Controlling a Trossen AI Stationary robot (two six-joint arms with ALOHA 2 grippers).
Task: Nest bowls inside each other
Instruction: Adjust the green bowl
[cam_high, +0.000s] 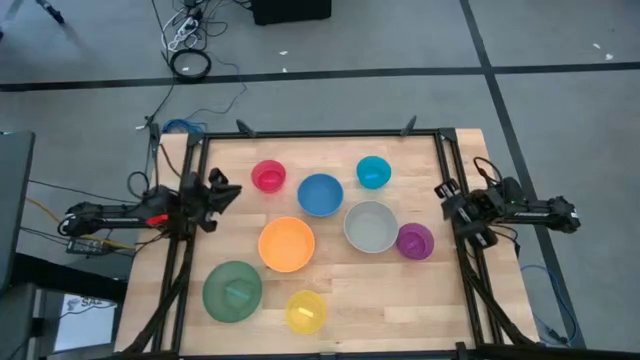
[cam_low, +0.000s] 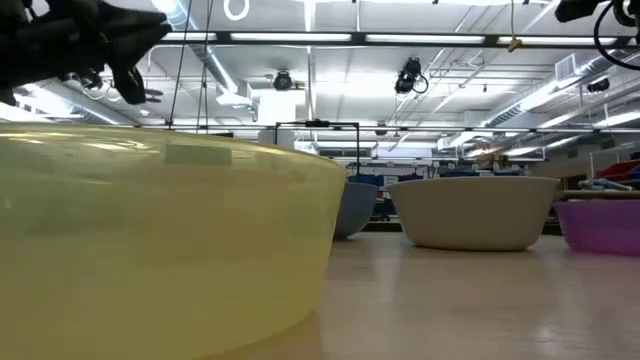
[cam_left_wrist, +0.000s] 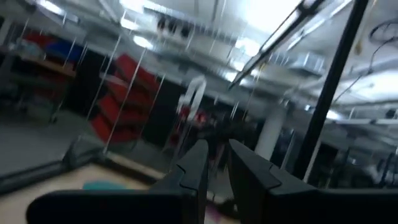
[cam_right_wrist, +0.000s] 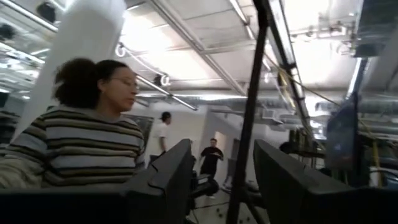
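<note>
1. Wooden bench (cam_high: 400, 290) carried eight separate bowls, none nested; pink bowl lay nearest the left arm.
2. Left gripper (cam_high: 222, 190) stood narrow and empty, right gripper (cam_high: 447, 203) part open and empty.
3. Crowded bowls risked being knocked, and a wrong size order would block nesting.

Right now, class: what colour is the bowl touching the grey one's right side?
Purple bowl, clearest in the high view, beside the grey bowl.
</note>
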